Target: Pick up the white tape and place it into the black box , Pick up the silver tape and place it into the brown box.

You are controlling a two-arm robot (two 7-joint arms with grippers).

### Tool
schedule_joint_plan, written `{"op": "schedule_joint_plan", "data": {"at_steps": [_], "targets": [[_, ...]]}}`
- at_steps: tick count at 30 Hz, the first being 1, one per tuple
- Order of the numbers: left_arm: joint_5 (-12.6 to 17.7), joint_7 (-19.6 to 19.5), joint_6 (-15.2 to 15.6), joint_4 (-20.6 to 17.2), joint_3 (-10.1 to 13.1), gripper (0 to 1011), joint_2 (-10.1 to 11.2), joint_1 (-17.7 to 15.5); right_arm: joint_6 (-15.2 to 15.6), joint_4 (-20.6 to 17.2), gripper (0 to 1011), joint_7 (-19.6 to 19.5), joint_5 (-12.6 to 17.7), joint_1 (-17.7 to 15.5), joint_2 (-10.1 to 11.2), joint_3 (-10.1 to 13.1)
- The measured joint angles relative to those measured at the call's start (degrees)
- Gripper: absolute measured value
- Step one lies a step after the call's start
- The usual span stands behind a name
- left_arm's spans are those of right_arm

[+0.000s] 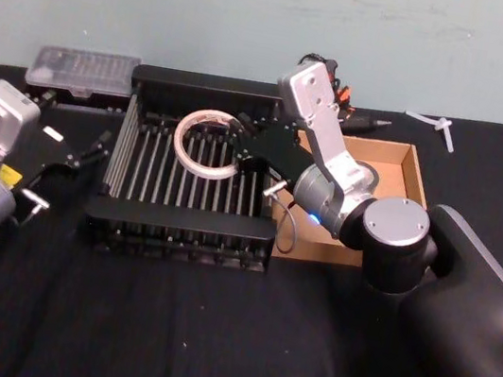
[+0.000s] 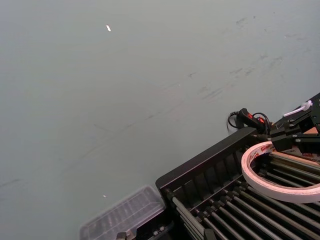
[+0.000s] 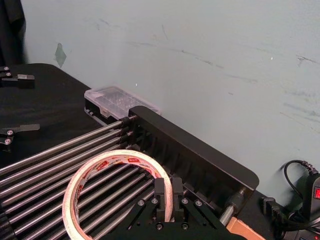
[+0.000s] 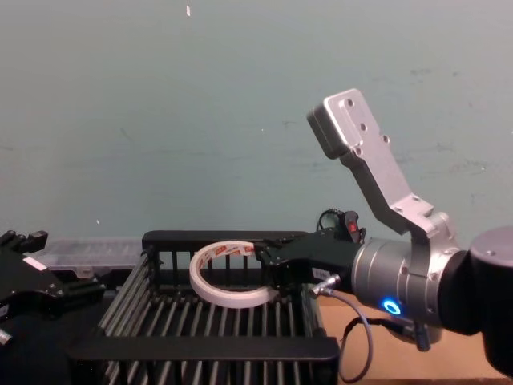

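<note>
You have the black box (image 1: 135, 137) mid-table, the brown box (image 1: 413, 176) touching its right side. Above the black box's floor, your right gripper (image 3: 168, 192) pinches the white tape (image 3: 90, 172). Your left gripper (image 1: 90, 151), fingers spread, sits left of it.

Even, soft indoor light, fairly dim over dark surfaces

The pale wall (image 2: 125, 90) is evenly lit with no hard shadows; the black tablecloth (image 1: 209, 335) swallows detail. Mild sheen shows on the black box (image 1: 177, 234) bars and the right arm's metal. The chest view looks slightly soft; blue indicator lights glow.
</note>
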Motion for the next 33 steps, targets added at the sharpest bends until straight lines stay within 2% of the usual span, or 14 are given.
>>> {"op": "schedule_joint_plan", "data": {"at_steps": [3, 7, 13, 14, 18, 20, 28, 29, 33], "targets": [[0.00, 0.00, 0.00, 0.00, 0.00, 1001, 0.00, 0.00, 0.01, -0.08, 95, 0.02, 0.02, -0.04, 0.03, -0.01], [0.00, 0.00, 0.00, 0.00, 0.00, 1001, 0.00, 0.00, 0.01, -0.15, 176, 0.04, 0.05, -0.08, 0.06, -0.03], [0.00, 0.00, 0.00, 0.00, 0.00, 1001, 0.00, 0.00, 0.01, -0.23, 365, 0.07, 0.12, -0.12, 0.08, -0.06], [0.00, 0.00, 0.00, 0.00, 0.00, 1001, 0.00, 0.00, 0.01, -0.24, 422, 0.07, 0.13, -0.13, 0.09, -0.06], [0.00, 0.00, 0.00, 0.00, 0.00, 1001, 0.00, 0.00, 0.01, -0.26, 514, 0.09, 0.15, -0.15, 0.11, -0.07], [0.00, 0.00, 0.00, 0.00, 0.00, 1001, 0.00, 0.00, 0.01, -0.27, 603, 0.11, 0.16, -0.16, 0.12, -0.06], [0.00, 0.00, 0.00, 0.00, 0.00, 1001, 0.00, 0.00, 0.01, -0.33, 836, 0.11, 0.19, -0.19, 0.14, -0.07], [0.00, 0.00, 0.00, 0.00, 0.00, 1001, 0.00, 0.00, 0.01, -0.33, 891, 0.11, 0.20, -0.19, 0.13, -0.07], [0.00, 0.00, 0.00, 0.00, 0.00, 1001, 0.00, 0.00, 0.01, -0.34, 965, 0.11, 0.21, -0.19, 0.14, -0.06]]}}
